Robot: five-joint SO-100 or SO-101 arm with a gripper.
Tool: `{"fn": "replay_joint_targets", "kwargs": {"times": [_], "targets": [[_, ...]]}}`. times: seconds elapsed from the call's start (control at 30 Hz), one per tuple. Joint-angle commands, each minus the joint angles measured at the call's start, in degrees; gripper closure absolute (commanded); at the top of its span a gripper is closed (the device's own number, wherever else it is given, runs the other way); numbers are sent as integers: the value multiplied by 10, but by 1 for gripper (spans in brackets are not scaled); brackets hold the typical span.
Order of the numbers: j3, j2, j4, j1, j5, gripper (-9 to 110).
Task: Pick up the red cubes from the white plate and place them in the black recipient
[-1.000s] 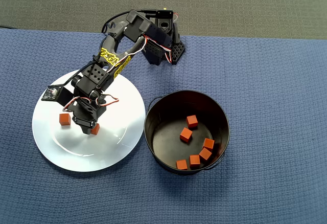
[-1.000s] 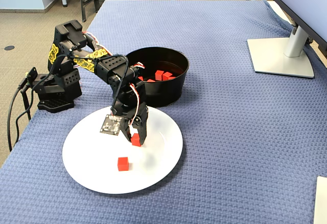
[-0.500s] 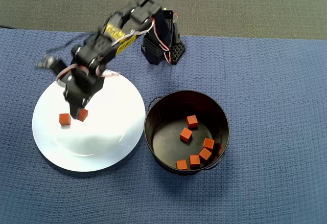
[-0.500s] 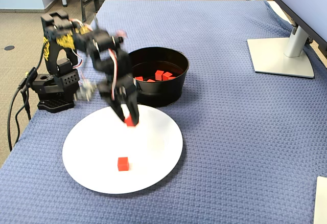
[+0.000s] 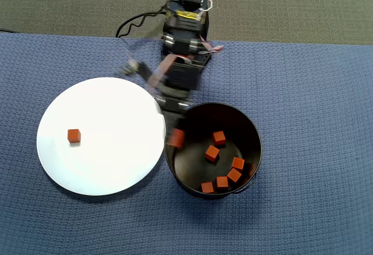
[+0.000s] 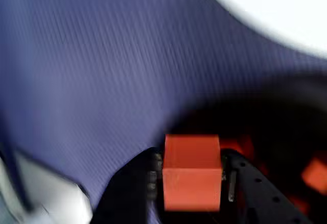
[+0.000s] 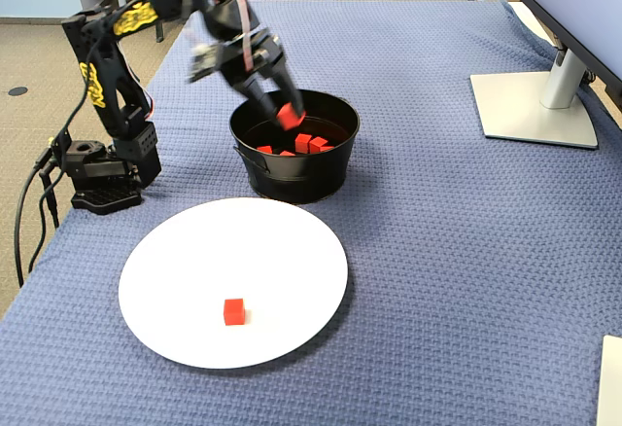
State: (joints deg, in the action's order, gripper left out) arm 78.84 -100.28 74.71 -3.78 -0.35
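Observation:
My gripper is shut on one red cube, a black finger pressed to each side. In the overhead view the held cube hangs over the left rim of the black recipient; in the fixed view the cube is above the pot's opening. Several red cubes lie on the pot's bottom. One red cube remains on the white plate, towards its left side; the fixed view shows that cube near the plate's front.
The arm's base stands at the cloth's left edge in the fixed view. A monitor stand sits at the far right. Blue woven cloth covers the table.
The gripper lifted a red cube off the plate and swung it right, from above the plate to over the pot's rim. One cube stays on the plate.

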Motion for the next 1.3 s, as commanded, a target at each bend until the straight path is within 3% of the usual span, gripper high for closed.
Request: {"fn": "replay_joint_targets", "kwargs": {"times": [0.0,0.13,0.3,0.47,0.6,0.83,1.27], "targets": [[-2,-34,-18,83,11,70],[-27,-54,0,-5,-61,73],[-22,-41,1,-204,-249,74],[49,47,-120,-361,-443,72],[72,123,-176,-427,-579,72],[87,195,-241,-463,-706,73],[23,291,-232,-465,-649,74]]}}
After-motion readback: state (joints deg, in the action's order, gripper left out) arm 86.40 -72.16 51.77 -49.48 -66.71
